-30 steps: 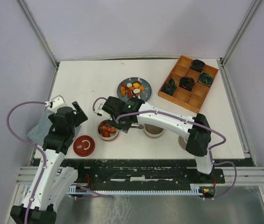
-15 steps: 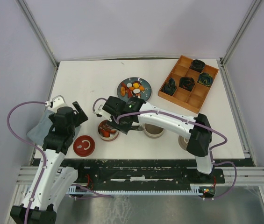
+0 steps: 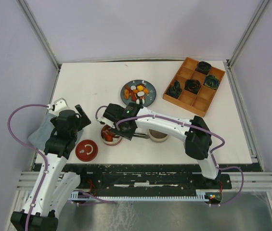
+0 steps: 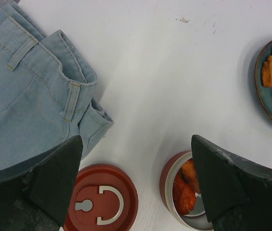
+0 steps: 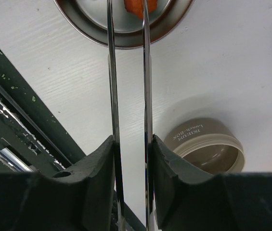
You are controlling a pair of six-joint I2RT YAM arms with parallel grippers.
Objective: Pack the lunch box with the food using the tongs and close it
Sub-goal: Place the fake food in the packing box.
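My right gripper (image 5: pixel 131 144) is shut on the silver tongs (image 5: pixel 111 72), and in the top view it (image 3: pixel 122 126) hangs over the round red lunch box (image 3: pixel 110 135). The tong tips reach into the steel-lined lunch box (image 5: pixel 170 28), with an orange piece of food (image 5: pixel 135 6) between them. More orange-red food (image 4: pixel 184 195) lies in the lunch box (image 4: pixel 167 178). The rest of the food (image 3: pixel 138 90) sits on the blue plate (image 3: pixel 127 97). My left gripper (image 4: pixel 136 187) is open, above the right edge of the folded jeans.
A beige round container (image 3: pixel 158 135) stands right of the lunch box. The red lid (image 3: pixel 86 150) lies near the front edge. Folded jeans (image 3: pixel 40 132) lie at the left. An orange compartment tray (image 3: pixel 196 98) with dark rosettes is at the back right.
My right arm has shifted a little left and nearer, bringing the tongs over and into the lunch box, and the tong arms have narrowed. The left arm has not moved.
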